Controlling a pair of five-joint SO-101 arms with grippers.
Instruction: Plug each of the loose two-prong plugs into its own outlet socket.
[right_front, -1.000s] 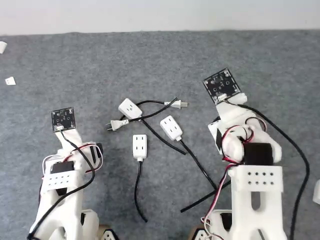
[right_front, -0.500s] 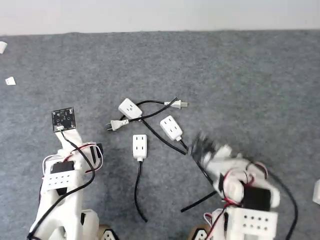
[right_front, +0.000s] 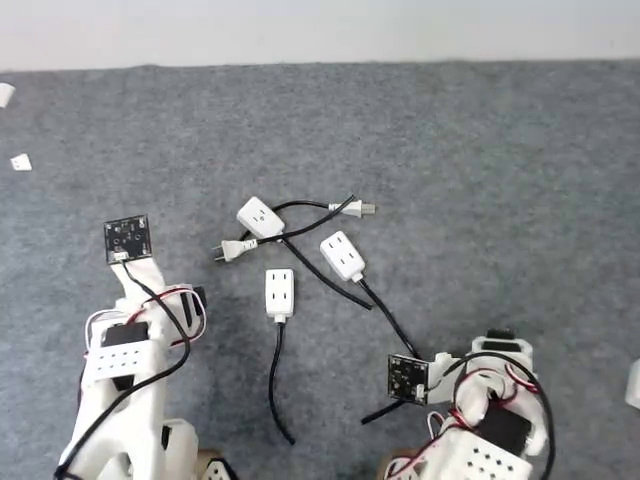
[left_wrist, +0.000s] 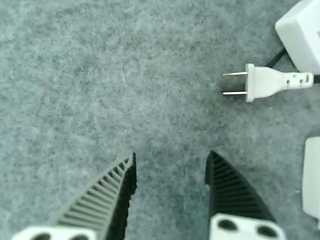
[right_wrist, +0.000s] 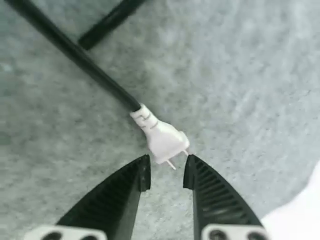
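The right pincer (right_wrist: 166, 172) is half open and empty — a white plug (right_wrist: 161, 138) lies flat on the table (right_wrist: 250, 75) at its tips, prongs toward the pincer, cord (right_wrist: 75, 55) running away. The left pincer (left_wrist: 170, 170) — half open, empty.

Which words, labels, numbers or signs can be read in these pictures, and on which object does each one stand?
No text can be read.
White plug at the right pincer: faint raised marks near its cord, too blurred to read.
Second plug, in the left wrist view: tiny marks, too small to read.
Circuit board on an arm: tiny markings, unreadable.
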